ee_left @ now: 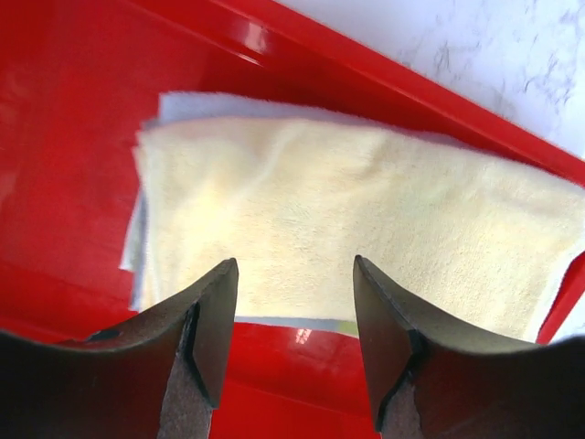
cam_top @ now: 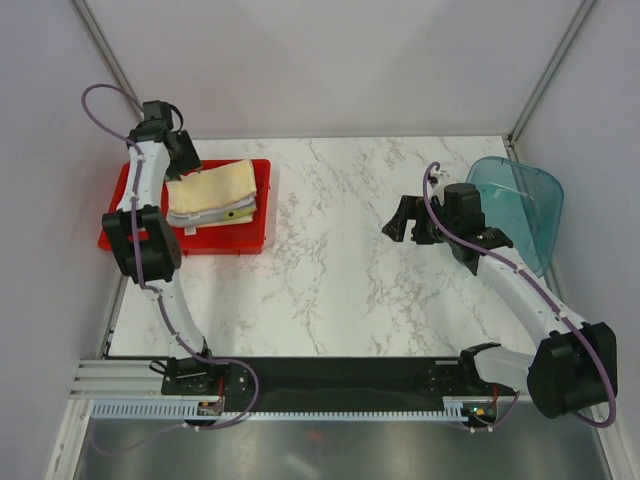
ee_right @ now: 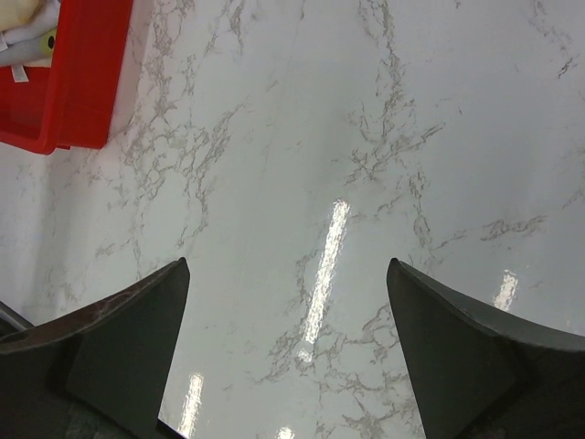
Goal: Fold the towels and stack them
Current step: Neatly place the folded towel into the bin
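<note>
Far left corner of the surface (cam_top: 340, 270): red tray (cam_top: 258, 238), long side running left-right. The towels (cam_top: 212, 192) sit in it as one folded stack. Pale yellow towel (ee_left: 366, 215) on top, a light grey one (ee_left: 187, 105) under it, showing along the far and left edges. White layers with a small yellow mark show at the stack's near right end.

Left arm (cam_top: 150, 190) reaches over the tray's left end. Left jaws stand apart with nothing between them, poised at the far edge of the yellow towel. The tips do not touch the cloth.

Middle of the surface: bare marble.

Right of centre: right arm (cam_top: 510, 275) stretched inward. Right jaws spread wide, gripping nothing, over bare marble and well apart from the tray.

Right edge, toward the far corner: translucent teal basket (cam_top: 525, 205), just behind my right wrist.
</note>
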